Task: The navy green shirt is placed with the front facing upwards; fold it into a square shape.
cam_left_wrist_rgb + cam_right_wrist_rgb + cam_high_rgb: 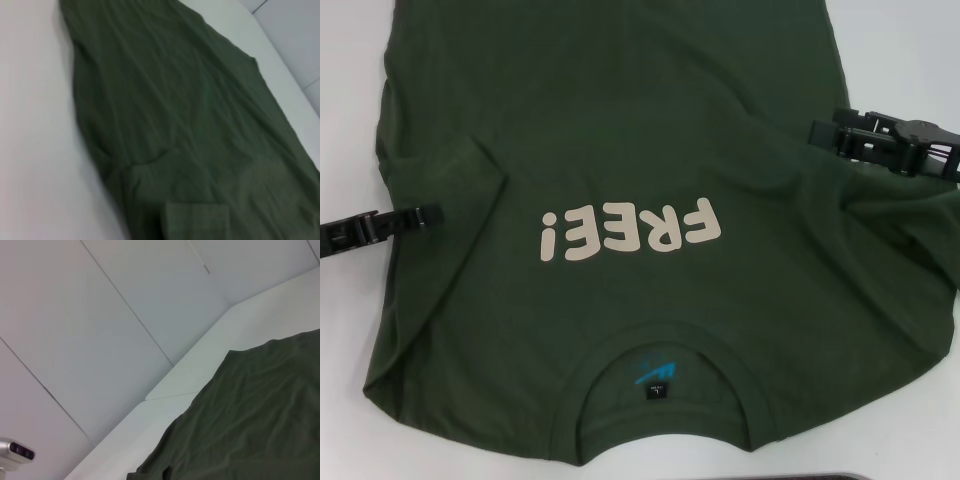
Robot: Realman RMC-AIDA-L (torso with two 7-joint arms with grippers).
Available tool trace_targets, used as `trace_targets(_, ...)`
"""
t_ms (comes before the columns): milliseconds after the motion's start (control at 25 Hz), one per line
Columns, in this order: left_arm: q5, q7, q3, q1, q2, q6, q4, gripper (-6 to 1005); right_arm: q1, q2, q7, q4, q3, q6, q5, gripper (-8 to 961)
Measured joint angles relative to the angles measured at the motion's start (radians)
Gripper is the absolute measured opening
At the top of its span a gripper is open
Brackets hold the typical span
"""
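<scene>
Head view: we see the left gripper (420, 217) coming in from the shirt's (620, 130) left edge, tips low over the folded-in left sleeve (440, 200), just left of the "FREE!" lettering (628, 232). We can't tell whether its fingers pinch cloth or just lie on it. The right gripper (825, 133) sits at the opp. side, up-right of the lettering, over the shirt's right shoulder area where the cloth bunches into ridges; we can't tell if it's clenched or released.

The shirt lies front up on the white table (350, 60), lettering upside-down to us, collar (665, 395) nearest the robot w/ a blue logo (655, 368) and black tag (658, 388) inside the neck, just below the lettering. The hem end runs away from the lettering, out of frame. The left sleeve is turned in over the body; the right side spreads wider, w/ creases fanning from the right gripper toward the lettering.

Left wrist view: only shirt cloth (190, 130) on the table (30, 125), w/ a small folded flap (195, 220) at the near edge; no fingers show.

Right wrist view: a shirt edge (250, 425) on the table (215, 365), pale wall panels (100, 315) behind, a small grey camera-like unit (15, 452) in the corner.
</scene>
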Motion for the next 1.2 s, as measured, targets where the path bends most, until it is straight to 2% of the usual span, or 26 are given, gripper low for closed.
trace_targets(880, 0.003, 0.001, 0.025, -0.018, -0.003, 0.056, 0.000, 642, -0.001, 0.000, 0.000, 0.000, 0.000, 0.000, 0.000, 913)
trace_targets(1200, 0.004, 0.000, 0.067, -0.026, -0.016, 0.090, 0.001, 642, -0.001, 0.000, 0.001, 0.001, 0.000, -0.001, 0.000, 913)
